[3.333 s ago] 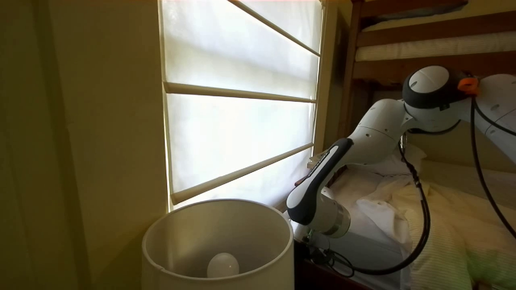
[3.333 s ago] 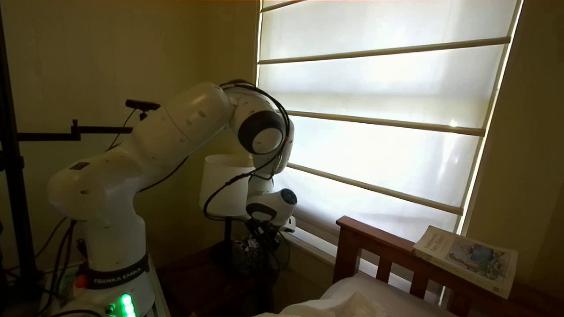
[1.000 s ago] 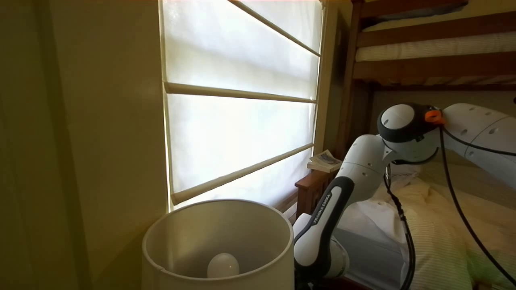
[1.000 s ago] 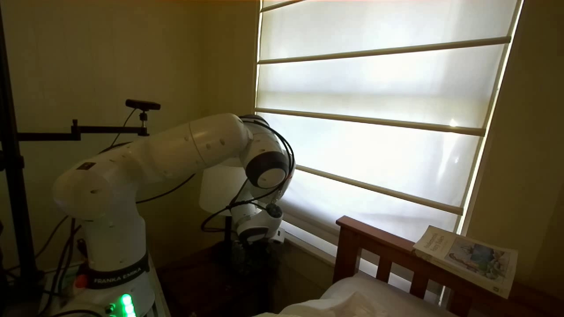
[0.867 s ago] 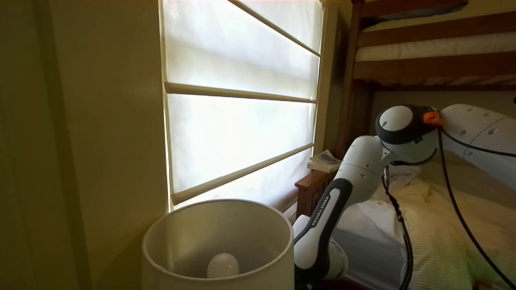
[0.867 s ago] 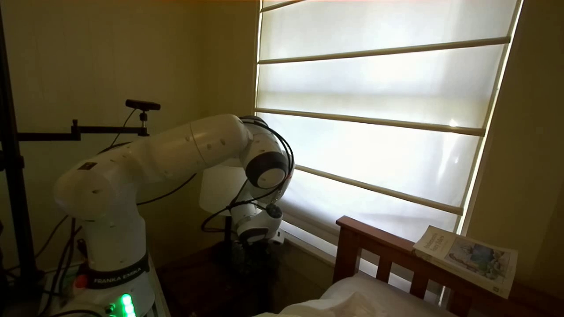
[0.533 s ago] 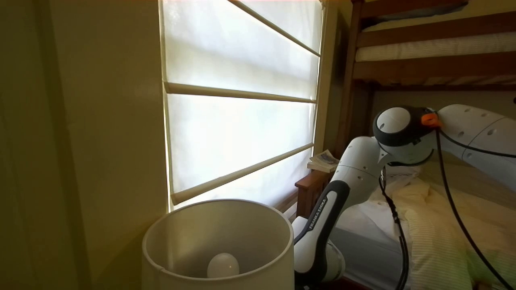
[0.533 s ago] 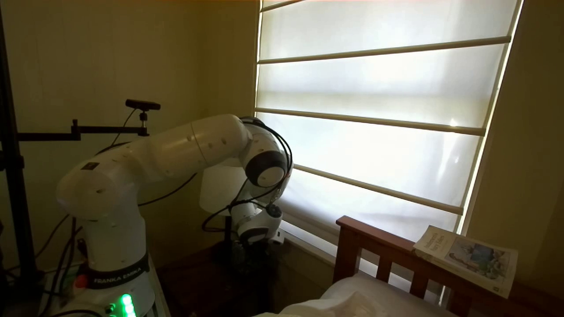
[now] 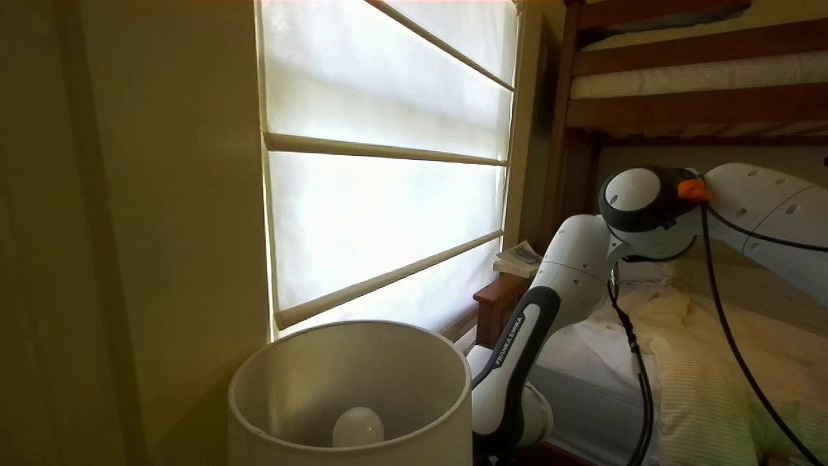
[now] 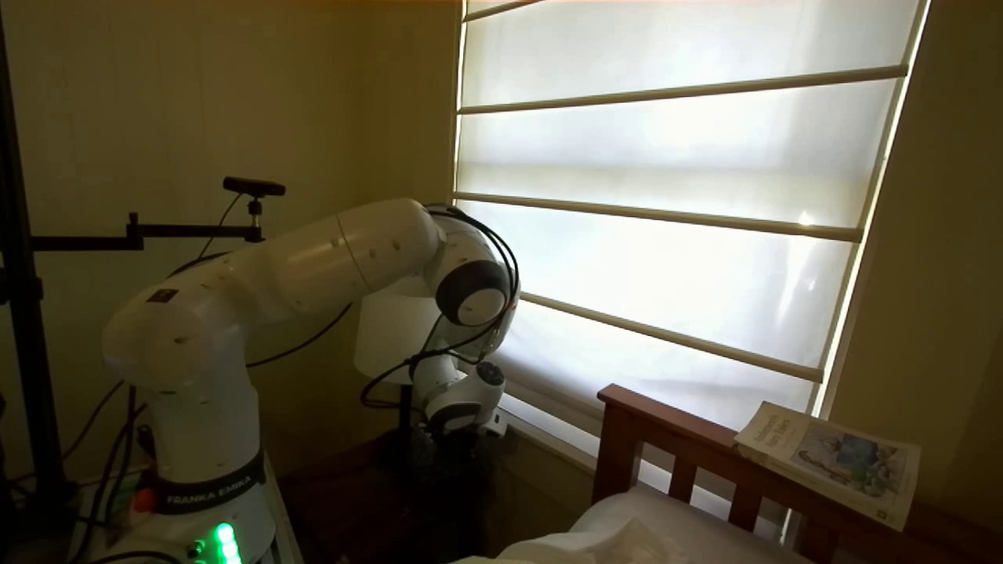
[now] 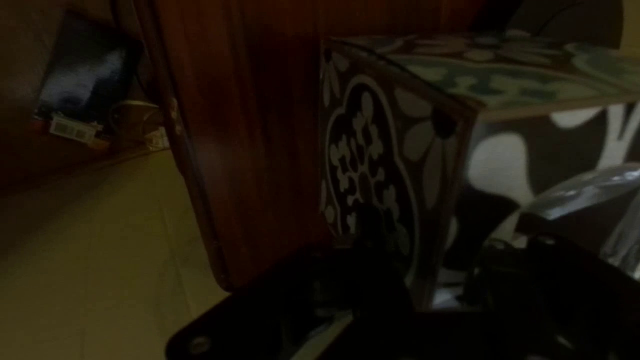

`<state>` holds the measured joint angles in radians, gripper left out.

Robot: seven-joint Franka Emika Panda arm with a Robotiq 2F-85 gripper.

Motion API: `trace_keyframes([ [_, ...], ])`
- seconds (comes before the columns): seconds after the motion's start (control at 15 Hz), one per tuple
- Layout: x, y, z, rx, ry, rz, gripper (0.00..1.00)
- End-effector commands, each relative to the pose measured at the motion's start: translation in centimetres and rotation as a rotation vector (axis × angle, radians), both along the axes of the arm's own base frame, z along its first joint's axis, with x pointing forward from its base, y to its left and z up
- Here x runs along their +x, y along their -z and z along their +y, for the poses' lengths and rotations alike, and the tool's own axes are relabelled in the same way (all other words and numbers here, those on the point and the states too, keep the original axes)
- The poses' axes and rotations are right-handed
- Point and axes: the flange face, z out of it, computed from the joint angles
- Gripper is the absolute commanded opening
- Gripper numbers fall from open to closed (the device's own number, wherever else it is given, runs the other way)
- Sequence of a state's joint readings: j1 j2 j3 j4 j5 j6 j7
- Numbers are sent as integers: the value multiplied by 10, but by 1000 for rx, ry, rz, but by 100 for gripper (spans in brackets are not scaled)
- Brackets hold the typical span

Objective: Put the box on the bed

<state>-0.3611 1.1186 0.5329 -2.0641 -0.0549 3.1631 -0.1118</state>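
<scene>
The box [image 11: 375, 165], patterned in dark grey and white, fills much of the wrist view and appears only dimly in an exterior view [image 10: 431, 458]. My gripper [image 11: 420, 247] is shut on one corner of it, a black finger against each of two adjoining sides. Deep shadow hides parts of both fingers. Under the box lies a red-brown wooden stand [image 11: 260, 125]; whether they touch I cannot tell. The bed [image 9: 698, 107] is at the right in an exterior view, a wooden bunk with white and cream-yellow bedding. Its end rail [image 10: 674, 423] and some bedding also show.
A white lampshade [image 9: 284, 414] stands close beside the arm. A book [image 10: 838, 462] lies on the bed's end rail. Window blinds [image 10: 666, 274] hang behind. Cables loop from the arm. A dark item with a barcode [image 11: 85, 75] lies beyond the stand's edge.
From about three seconds ago, the arm has come down over the stand to the box. During the last half second it has risen very slightly.
</scene>
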Motion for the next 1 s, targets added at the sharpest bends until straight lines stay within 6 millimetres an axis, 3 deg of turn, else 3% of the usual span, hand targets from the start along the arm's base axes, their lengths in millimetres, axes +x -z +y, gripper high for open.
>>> trace_keyframes([
  [0.0,-19,-31,-23,-101,100,66,0],
  [0.27,-49,-74,-55,-180,284,5,1],
  [0.93,-129,-190,-104,-255,782,-174,1],
])
